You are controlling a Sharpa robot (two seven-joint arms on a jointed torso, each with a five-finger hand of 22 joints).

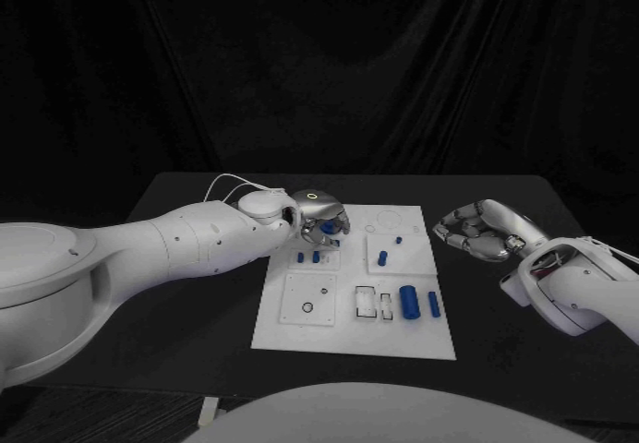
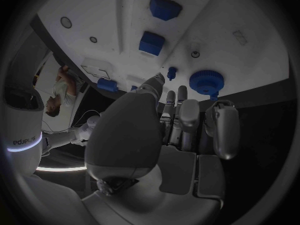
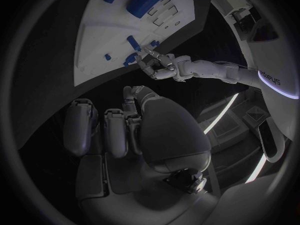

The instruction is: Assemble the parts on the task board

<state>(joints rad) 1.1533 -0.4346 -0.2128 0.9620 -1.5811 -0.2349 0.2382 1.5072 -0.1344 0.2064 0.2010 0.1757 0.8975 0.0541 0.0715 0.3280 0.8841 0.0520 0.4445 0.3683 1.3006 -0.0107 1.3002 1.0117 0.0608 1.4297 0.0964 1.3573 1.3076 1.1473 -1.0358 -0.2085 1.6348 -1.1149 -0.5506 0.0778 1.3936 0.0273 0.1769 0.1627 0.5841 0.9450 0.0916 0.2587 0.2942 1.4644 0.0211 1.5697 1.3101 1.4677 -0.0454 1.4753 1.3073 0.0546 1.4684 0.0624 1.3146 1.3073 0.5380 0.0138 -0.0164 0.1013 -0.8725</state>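
Left hand (image 2: 156,135), nearest the lens in its own wrist view: hovers over the far left section of the task board (image 1: 353,337), fingers (image 2: 187,115) stretched toward the plate and slightly apart, clamped on nothing. Just beyond the fingertips, a blue toothed wheel (image 2: 206,81) and a small blue peg (image 2: 172,73); farther on, two blue blocks (image 2: 152,43), seemingly upright in the plate.

Right hand (image 1: 479,229): hangs over the black counter (image 1: 199,277) just beside the board's far right corner, apart from every part, fingers (image 3: 115,130) curled in together and holding nothing.

Near half of the board: a large blue cylinder (image 1: 409,302) and a slim blue cylinder (image 1: 434,304) lying flat side by side, just beside two empty rectangular slots (image 1: 365,303); to the left, a small round hole (image 1: 309,307), unfilled as far as can be told. In the far right section, another blue peg (image 1: 382,257); whether seated or merely resting cannot be told.

Progress, as a judgement: early to middle. Seems a few small pieces are already seated in the far left section; the two cylinders lie loose, the slots stand open, the wheel remains ungrasped. Likely step in hand: reaching for the wheel or peg under the left fingers. Left to do: most insertions.
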